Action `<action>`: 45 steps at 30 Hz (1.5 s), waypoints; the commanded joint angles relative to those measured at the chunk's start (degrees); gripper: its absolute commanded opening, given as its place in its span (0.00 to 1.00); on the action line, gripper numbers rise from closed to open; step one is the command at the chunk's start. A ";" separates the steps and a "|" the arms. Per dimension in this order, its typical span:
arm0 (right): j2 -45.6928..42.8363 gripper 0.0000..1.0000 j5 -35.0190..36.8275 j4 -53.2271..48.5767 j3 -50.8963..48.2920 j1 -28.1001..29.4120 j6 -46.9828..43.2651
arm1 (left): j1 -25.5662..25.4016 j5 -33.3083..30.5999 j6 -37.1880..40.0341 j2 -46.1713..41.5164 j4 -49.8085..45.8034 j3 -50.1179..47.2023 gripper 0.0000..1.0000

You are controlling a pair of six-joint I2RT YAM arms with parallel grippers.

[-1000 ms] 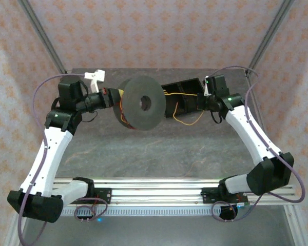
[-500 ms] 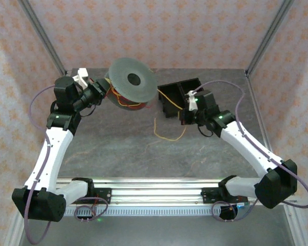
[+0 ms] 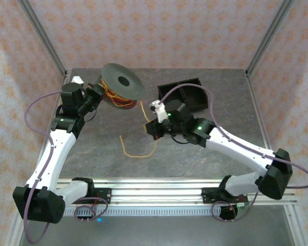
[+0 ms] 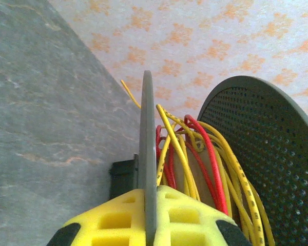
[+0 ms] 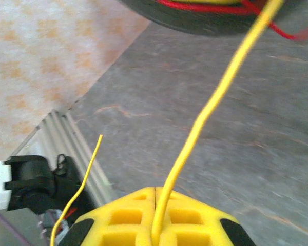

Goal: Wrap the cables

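While our left arm has swung the spool (image 3: 121, 82) from the middle of the table (image 3: 210, 159) to its far left and tipped it face up, our right arm has come away from the black tray (image 3: 187, 91) toward the centre; the left gripper (image 4: 148, 205) is clamped on the rim of one flange; the right gripper (image 5: 155, 220) is pinched tight on a yellow strand (image 5: 215, 102) that runs up to the spool. Most of the cables (image 4: 177, 154) sit wound on the core, red and yellow; a loose tail (image 3: 136, 154) hangs in the air from the right gripper. We judge the strand now drawn in for another turn, with that tail left to wind.
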 commanded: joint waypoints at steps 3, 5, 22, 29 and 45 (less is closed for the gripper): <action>1.91 0.00 -4.15 6.90 3.83 4.40 2.80 | -3.10 -13.87 5.78 -0.98 8.35 -0.29 0.00; 1.66 0.00 -3.45 6.59 3.11 4.44 2.75 | -3.67 -15.00 6.75 -0.96 8.11 -0.71 0.00; 3.58 0.28 5.98 6.59 -3.19 2.96 11.33 | -6.26 -14.35 8.04 -3.53 7.20 -0.88 0.00; -1.98 0.52 13.23 -0.48 -4.99 1.94 11.19 | -6.34 -15.10 7.69 -5.42 5.68 -0.57 0.00; -8.36 0.84 21.06 -17.62 0.48 -2.05 8.48 | -6.35 -13.03 10.04 -5.17 2.26 1.94 0.00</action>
